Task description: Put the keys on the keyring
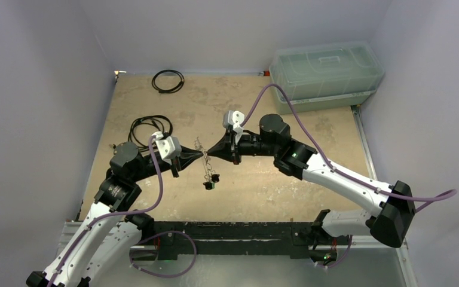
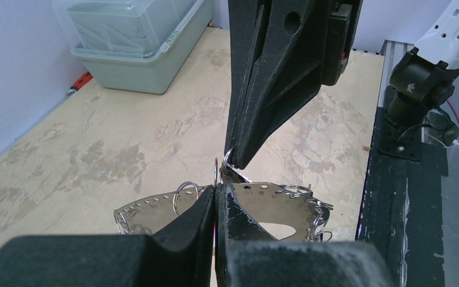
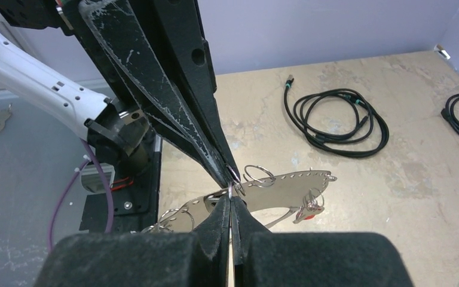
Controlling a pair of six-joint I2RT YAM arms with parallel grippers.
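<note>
From above: left pincer (image 1: pixel 199 156) and right pincer (image 1: pixel 210 153) both shut, tips meeting in mid-air, keys (image 1: pixel 211 181) dangling just below.

Left wrist: the left pincer (image 2: pixel 216 194) clamps the keyring (image 2: pixel 263 200), its long axis crosswise. The right pincer (image 2: pixel 234 160) meets it from above.

Right wrist: keyring (image 3: pixel 281 185) just beyond the right pincer's (image 3: pixel 231 203) closed tips; what they nip, unclear.

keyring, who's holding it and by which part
Both do: the left gripper is shut on the keyring around the middle of its length, and the right gripper pinches the same spot, tip to tip.
</note>
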